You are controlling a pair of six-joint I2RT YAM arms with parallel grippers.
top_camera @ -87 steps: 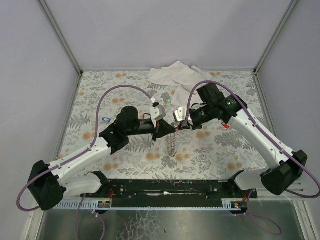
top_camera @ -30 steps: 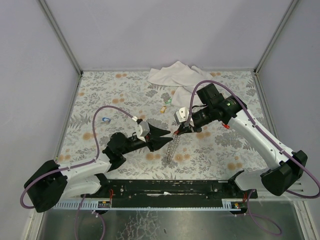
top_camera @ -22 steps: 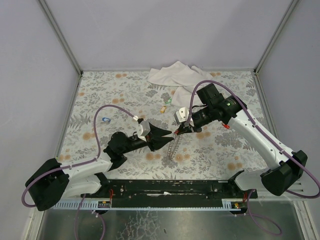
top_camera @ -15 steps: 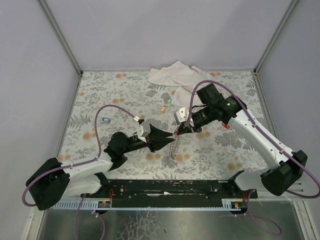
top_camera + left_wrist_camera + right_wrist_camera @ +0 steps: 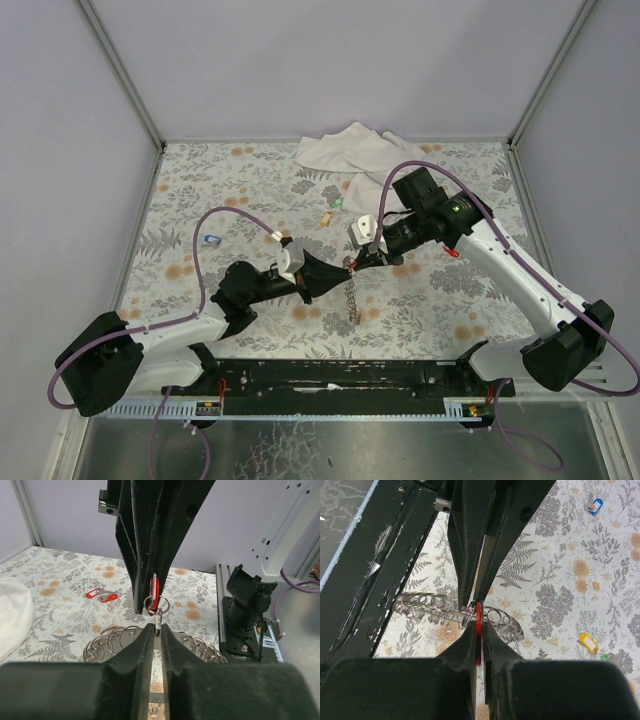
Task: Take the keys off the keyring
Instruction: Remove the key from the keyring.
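Now the left gripper has come forward to meet the right one. A second ago its jaws stood apart and just short of it. They have since narrowed to a slit around a small ring of the keyring, directly below the other gripper's tips. The right gripper has not changed: it is clamped on the red key, which hangs on edge between its fingers.

We judge that both sides of the joint are now held, key in one gripper and ring in the other. The next job would then be to work the key off its ring by twisting or pulling the two apart.

The rest of the keyring droops beneath the two grippers, and its loops hang bunched in the air right under them.

Farther out we see several keys lying loose. A yellow key and a green key sit a little beyond the grippers. A blue key lies well off to the left of the left gripper. A second red key lies to the right, past the right arm. So the task looks well along. Whether more keys remain on the keyring we cannot tell.

A white cloth lies farther back, well apart. Nothing on the worktop blocks the grippers. The difficulty we expect is the crowding of the two sets of fingers, tip to tip, and the drag of the trailing loops.
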